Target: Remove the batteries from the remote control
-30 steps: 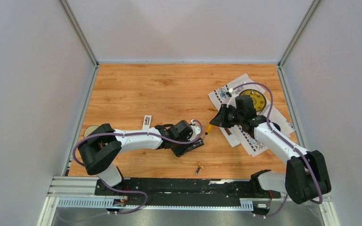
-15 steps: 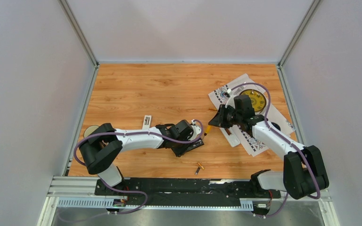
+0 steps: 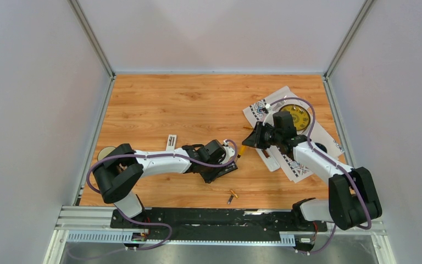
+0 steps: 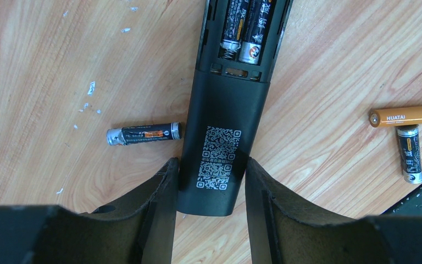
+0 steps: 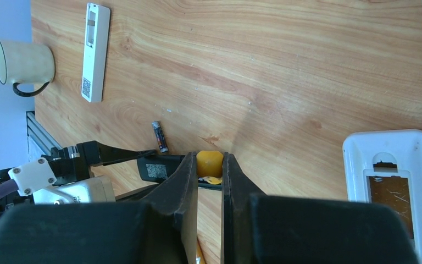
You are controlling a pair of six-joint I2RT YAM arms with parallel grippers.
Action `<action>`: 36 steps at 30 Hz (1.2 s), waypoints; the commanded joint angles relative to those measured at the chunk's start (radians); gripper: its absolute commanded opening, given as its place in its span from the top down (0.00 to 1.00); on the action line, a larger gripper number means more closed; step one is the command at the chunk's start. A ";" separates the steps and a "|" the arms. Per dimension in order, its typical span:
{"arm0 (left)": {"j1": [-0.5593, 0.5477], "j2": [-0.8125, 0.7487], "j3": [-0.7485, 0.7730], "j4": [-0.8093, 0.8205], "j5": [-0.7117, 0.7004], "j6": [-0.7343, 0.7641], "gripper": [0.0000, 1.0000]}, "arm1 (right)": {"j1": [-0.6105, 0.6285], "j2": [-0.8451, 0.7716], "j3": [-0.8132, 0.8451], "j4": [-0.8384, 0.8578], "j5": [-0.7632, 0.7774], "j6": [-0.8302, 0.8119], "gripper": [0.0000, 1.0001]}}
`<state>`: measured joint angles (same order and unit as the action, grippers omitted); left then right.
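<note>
The black remote control [image 4: 225, 137] lies back-up on the wood, its battery bay open with two batteries [image 4: 243, 33] inside. My left gripper [image 4: 210, 165] is shut on the remote's near end, a finger on each side. Loose batteries lie around it: a dark one [image 4: 143, 133] to the left, an orange one [image 4: 406, 115] and a dark one [image 4: 410, 159] to the right. My right gripper [image 5: 209, 159] is shut on a yellow-handled screwdriver [image 5: 209, 163], whose tip points at the remote [image 3: 220, 171] from the right. The pair of loose batteries [image 3: 232, 194] shows in the top view too.
A white remote [image 5: 95, 52] and a cream mug [image 5: 25, 63] sit at the left of the table. Another white remote [image 5: 390, 187] with an open back lies under the right arm beside a printed sheet [image 3: 264, 110], next to a yellow disc [image 3: 295, 116].
The right arm's elbow has shifted slightly left. Both grippers and the remote stay where they were.
</note>
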<state>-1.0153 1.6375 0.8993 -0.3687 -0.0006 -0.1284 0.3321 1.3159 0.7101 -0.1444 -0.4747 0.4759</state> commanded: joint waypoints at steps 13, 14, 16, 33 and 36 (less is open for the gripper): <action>-0.014 0.094 -0.034 0.027 0.053 -0.045 1.00 | 0.015 -0.001 -0.031 0.108 -0.272 0.207 1.00; -0.014 0.099 -0.034 0.027 0.054 -0.045 1.00 | 0.015 -0.003 -0.029 0.111 -0.275 0.211 1.00; -0.014 0.104 -0.031 0.025 0.054 -0.050 1.00 | 0.015 -0.006 -0.028 0.112 -0.286 0.216 1.00; -0.012 0.162 -0.014 0.016 0.047 -0.076 1.00 | 0.013 -0.024 -0.003 0.063 -0.334 0.167 1.00; -0.011 0.173 -0.010 0.011 0.044 -0.080 1.00 | 0.013 -0.024 -0.001 0.062 -0.343 0.161 1.00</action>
<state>-1.0153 1.6829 0.9394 -0.4118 -0.0032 -0.1509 0.3107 1.3193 0.6796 -0.0448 -0.5598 0.5358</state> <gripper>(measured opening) 0.494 0.146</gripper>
